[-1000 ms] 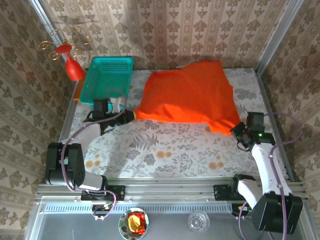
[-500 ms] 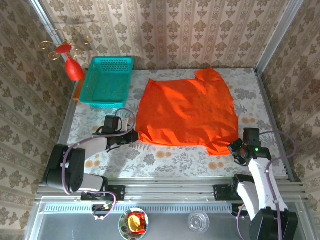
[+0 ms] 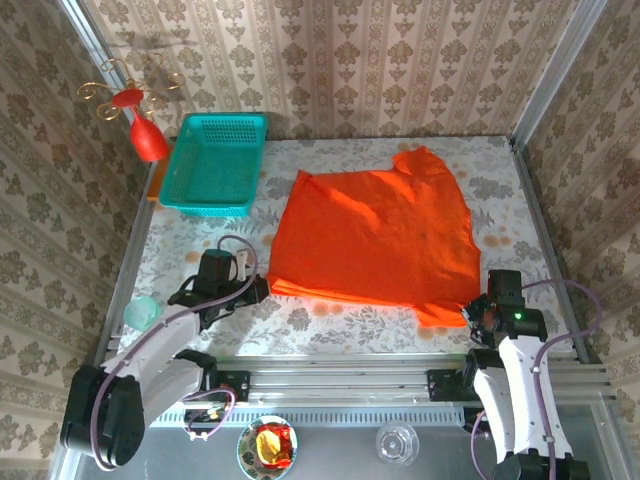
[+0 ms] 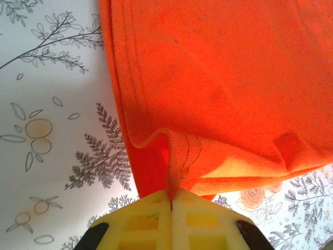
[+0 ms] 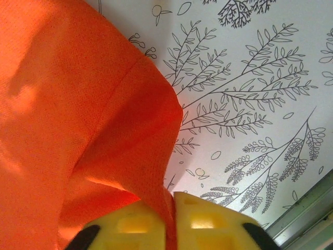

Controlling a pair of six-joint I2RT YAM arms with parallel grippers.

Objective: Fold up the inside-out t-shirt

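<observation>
The inside-out t-shirt point(image 3: 380, 235), bright orange-red, lies spread nearly flat across the middle of the floral table. My left gripper point(image 3: 262, 288) sits at its near left corner. In the left wrist view the yellow fingers point(image 4: 140, 219) are pressed together on a pinch of hem point(image 4: 174, 166), so that gripper point(image 4: 171, 200) is shut on it. My right gripper point(image 3: 470, 312) is at the near right corner. In the right wrist view the gripper point(image 5: 170, 205) has a fold of the shirt point(image 5: 78, 104) running down between its yellow pads, still caught there.
A teal basket point(image 3: 215, 165) stands at the back left, with a red ornament point(image 3: 148, 140) beside it against the wall. A small pale teal round thing point(image 3: 141, 312) lies by the left edge. The metal front rail point(image 3: 340, 375) runs close to both grippers.
Both grippers have drawn the shirt's near corners toward the front edge, and the cloth has settled from a raised bunch into a flat spread.
</observation>
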